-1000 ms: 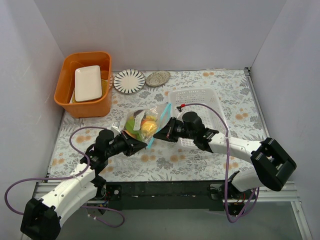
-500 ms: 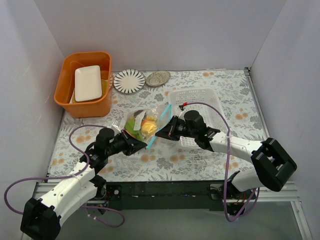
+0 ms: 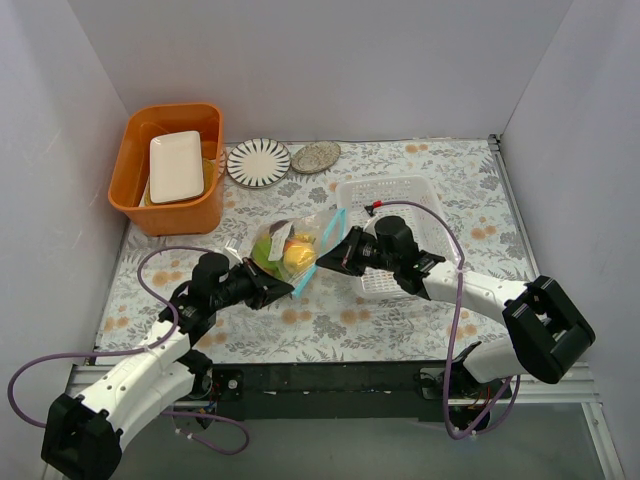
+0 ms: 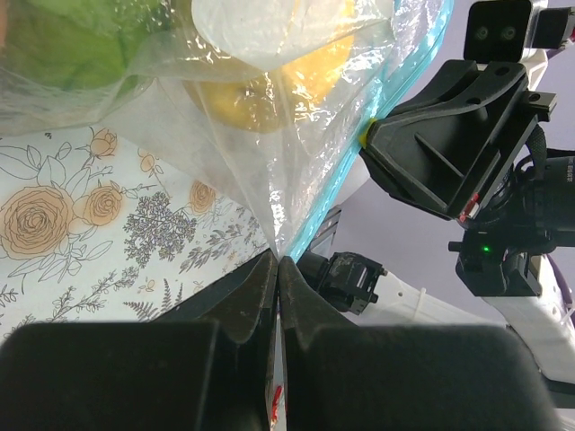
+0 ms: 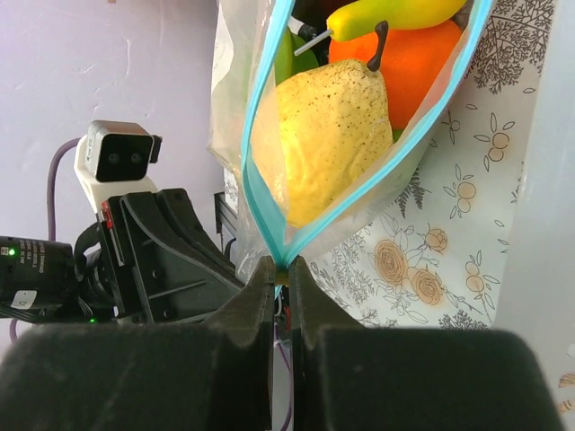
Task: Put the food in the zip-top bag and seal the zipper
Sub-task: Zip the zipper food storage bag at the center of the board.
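The clear zip-top bag (image 4: 301, 171) is stretched between the two claws over the flowered table (image 3: 330, 325), just left of the white lattice basket (image 3: 398, 195). The left claw (image 4: 277, 262) is fully closed, pinching the bag's lower corner. The right claw (image 5: 286, 268) is fully closed too, nipping the end of the light blue zipper (image 5: 245, 162). From that pinch the strip's two sides spread apart, so the mouth stands open there. The toy fruits (image 3: 287, 250) are inside the bag: a speckled yellow fruit (image 5: 323, 135), an orange (image 5: 422, 54), a banana (image 5: 395, 13) and something green. At the far left an orange bin (image 3: 135, 195) holds a white tray (image 3: 177, 165), with a striped plate (image 3: 258, 162) beside it.
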Motion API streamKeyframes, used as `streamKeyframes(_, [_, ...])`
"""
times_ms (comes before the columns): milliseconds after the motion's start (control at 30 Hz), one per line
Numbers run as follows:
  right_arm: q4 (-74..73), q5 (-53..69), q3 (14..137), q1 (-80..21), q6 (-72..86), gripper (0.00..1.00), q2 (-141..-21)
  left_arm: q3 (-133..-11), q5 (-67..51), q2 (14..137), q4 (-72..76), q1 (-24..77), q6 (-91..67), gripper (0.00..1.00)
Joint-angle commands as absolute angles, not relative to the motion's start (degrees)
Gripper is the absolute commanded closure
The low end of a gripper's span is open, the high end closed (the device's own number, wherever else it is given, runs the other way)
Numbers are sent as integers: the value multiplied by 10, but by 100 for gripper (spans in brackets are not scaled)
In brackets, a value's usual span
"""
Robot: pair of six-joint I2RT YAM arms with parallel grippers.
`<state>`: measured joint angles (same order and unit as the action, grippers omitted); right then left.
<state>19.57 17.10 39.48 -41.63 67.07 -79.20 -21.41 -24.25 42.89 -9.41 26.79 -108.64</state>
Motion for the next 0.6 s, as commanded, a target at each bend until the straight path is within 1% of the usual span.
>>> streamKeyframes(0, [229, 134, 399, -388, 655, 96, -773, -223, -242, 417, -141, 265, -1070, 100])
streamKeyframes(567, [223, 147, 400, -352, 642, 96, -772, -234, -224, 387, -185, 263, -1065, 100])
